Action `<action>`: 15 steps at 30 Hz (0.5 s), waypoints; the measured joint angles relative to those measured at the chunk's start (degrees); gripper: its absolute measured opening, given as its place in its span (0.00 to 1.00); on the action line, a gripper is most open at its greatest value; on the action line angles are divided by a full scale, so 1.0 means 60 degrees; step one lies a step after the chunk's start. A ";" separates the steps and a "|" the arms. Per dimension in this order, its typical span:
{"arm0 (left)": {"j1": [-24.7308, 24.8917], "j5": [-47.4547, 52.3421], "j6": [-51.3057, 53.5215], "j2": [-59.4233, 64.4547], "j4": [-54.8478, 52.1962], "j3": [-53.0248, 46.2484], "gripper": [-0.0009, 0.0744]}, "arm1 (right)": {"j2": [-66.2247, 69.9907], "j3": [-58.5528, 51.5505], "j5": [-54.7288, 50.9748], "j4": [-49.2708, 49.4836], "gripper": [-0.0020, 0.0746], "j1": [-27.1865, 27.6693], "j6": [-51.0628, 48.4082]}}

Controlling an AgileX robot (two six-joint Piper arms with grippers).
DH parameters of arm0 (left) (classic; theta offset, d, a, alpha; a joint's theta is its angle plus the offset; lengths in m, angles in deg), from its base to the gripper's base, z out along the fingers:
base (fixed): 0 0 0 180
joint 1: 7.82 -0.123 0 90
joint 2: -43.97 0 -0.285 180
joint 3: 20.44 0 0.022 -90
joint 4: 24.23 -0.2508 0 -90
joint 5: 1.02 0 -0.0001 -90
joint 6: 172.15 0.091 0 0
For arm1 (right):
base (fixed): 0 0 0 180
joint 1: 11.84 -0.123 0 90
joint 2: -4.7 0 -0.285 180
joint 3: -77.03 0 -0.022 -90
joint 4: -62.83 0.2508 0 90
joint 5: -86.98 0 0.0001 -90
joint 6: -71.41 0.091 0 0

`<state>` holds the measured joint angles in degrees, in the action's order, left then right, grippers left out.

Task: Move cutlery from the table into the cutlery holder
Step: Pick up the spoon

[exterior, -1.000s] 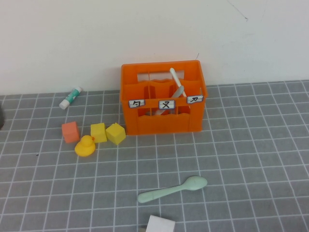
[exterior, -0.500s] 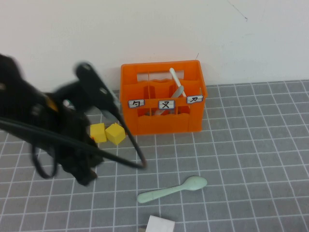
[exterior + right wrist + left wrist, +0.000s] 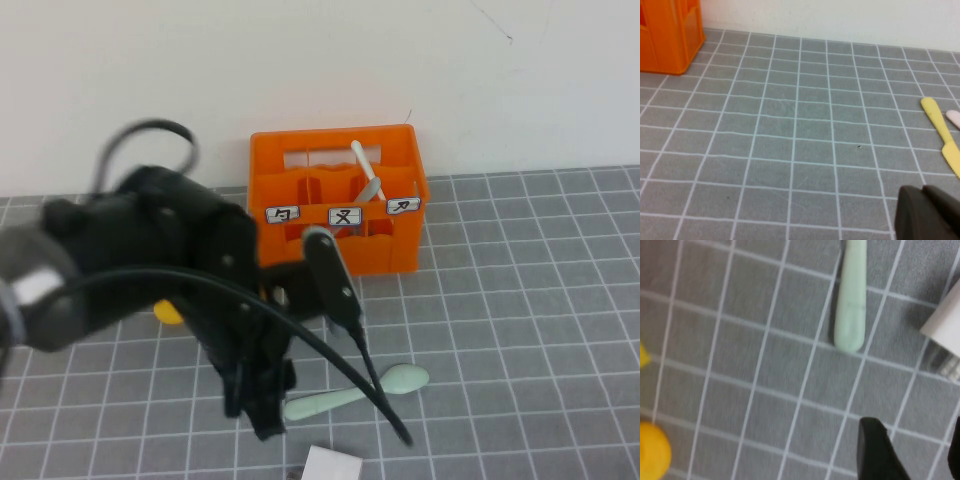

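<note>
The pale mint-green spoon lies flat on the grey gridded table, in front of the orange cutlery holder. A cream-white knife and a grey piece stand in the holder's right part. My left gripper hovers just beside the spoon's handle end. In the left wrist view the handle lies ahead of the open, empty left gripper. My right gripper is well above bare table, shut and empty, out of the high view. The holder's corner shows in the right wrist view.
A white block lies at the table's front edge near the spoon and shows in the left wrist view. A yellow duck peeks from behind the left arm. A yellow knife-like piece and a pink piece lie near the right gripper.
My left arm has swung in from the left and come down to the spoon's handle end. It now hides the cubes and most of the duck. The spoon has not moved.
</note>
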<state>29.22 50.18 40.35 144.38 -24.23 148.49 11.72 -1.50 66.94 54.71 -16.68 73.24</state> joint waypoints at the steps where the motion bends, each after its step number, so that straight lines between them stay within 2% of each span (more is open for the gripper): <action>1: 0.0117 -0.0103 0.0018 0.0140 -0.0055 0.0000 0.40 | 0.0000 0.0000 0.0000 0.0000 0.02 0.0000 0.0000; 7: 0.0776 -0.0642 -0.0233 0.0929 -0.0429 0.0101 0.43 | 0.0000 0.0000 0.0000 0.0000 0.02 0.0000 0.0000; 15: 0.0901 -0.0912 -0.0734 0.2068 -0.0532 0.0518 0.45 | 0.0000 0.0000 0.0000 0.0000 0.02 0.0000 0.0000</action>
<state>34.63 44.71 35.94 156.78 -27.42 151.60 11.72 -1.50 66.94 54.71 -16.68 73.24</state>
